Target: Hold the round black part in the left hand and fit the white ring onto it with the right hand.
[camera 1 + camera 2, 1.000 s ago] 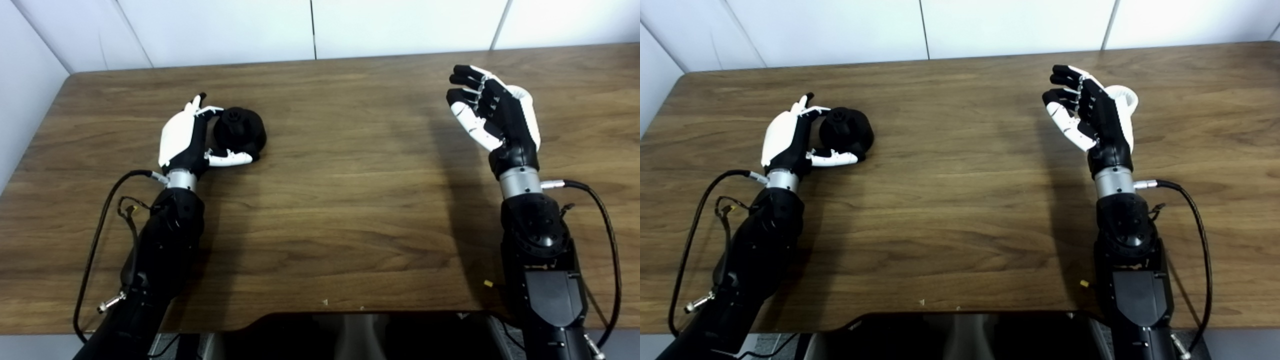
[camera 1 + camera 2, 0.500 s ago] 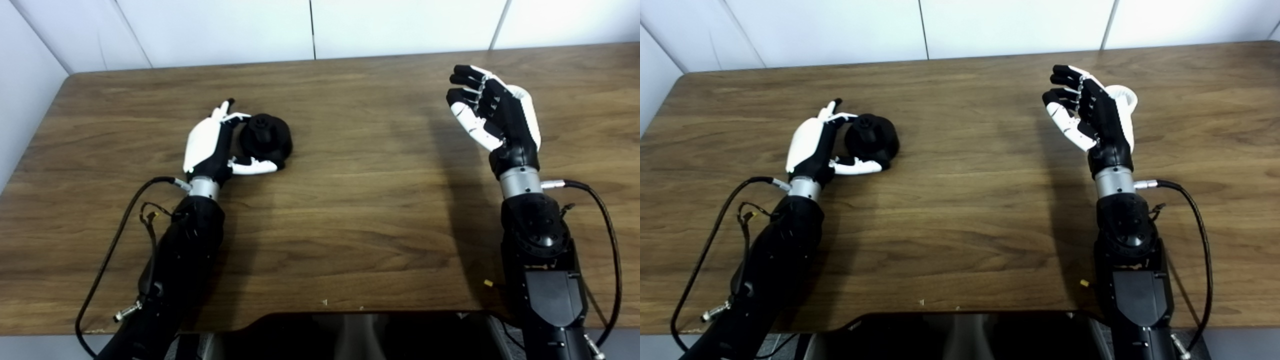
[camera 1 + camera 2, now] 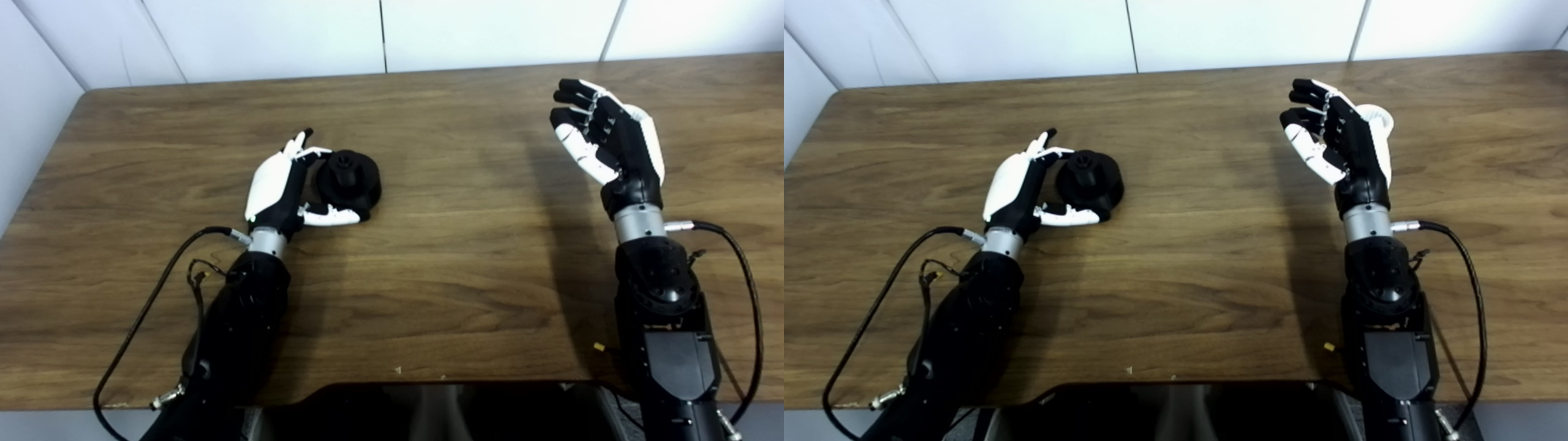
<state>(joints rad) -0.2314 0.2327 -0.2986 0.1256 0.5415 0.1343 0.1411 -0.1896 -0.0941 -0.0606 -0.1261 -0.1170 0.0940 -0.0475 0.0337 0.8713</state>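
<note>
A lab or robot test bench is being shown, not a home. A plain wood-grain table (image 3: 429,257) is being used as the work surface, pushed against bare white wall panels (image 3: 275,30) with visible seams. Exposed black cables (image 3: 131,331) are being run loosely over the tabletop from the robot arms, with metal connectors left uncovered. A dark, glossy unit (image 3: 1182,410) is being seen at the near table edge. Small crumbs of debris (image 3: 597,347) are lying on the wood. Nothing domestic or decorative is being displayed; the setup is being kept bare and functional.
</note>
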